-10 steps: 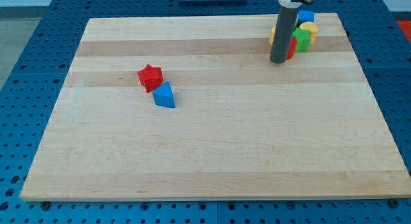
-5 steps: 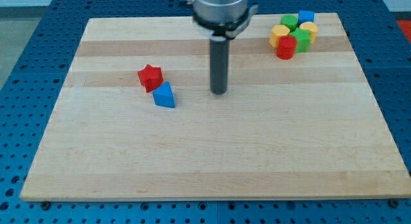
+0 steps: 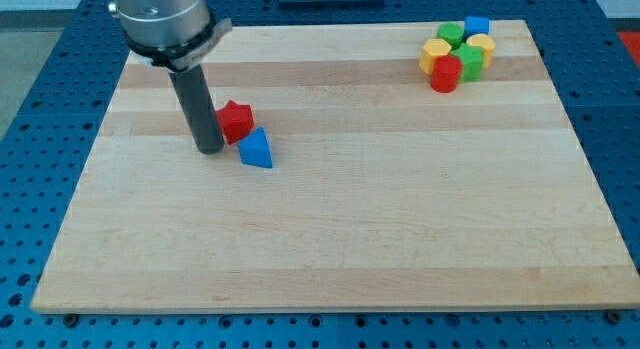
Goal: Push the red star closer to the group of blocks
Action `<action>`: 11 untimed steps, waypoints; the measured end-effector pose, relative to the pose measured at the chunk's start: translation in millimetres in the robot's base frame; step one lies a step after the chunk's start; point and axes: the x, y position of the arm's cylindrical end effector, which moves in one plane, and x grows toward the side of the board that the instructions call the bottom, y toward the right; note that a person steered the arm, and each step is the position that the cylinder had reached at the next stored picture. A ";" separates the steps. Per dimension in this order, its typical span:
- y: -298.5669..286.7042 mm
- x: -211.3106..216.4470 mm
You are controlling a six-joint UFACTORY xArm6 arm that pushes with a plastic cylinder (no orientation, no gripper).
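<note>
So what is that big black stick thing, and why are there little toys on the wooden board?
That stick is the end of a robot arm. It has no hand, just a dark rod, and my tip slides along the wooden board to push blocks around. Nothing is held; it only pushes. There is one camera, looking down at the board from the front.

Right now my tip sits just to the view's left of the red star, very close to it. A blue block, shaped like a wedge, lies beside the star, a little lower. Far off at the view's top right is a huddle of blocks: red, green, yellow and blue ones. The star is meant to go towards them.
</note>
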 end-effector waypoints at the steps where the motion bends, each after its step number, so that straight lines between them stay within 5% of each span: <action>1: -6.7 -19.8; 5: 80.9 -33.2; 9: 158.2 29.7; 11: 215.4 2.8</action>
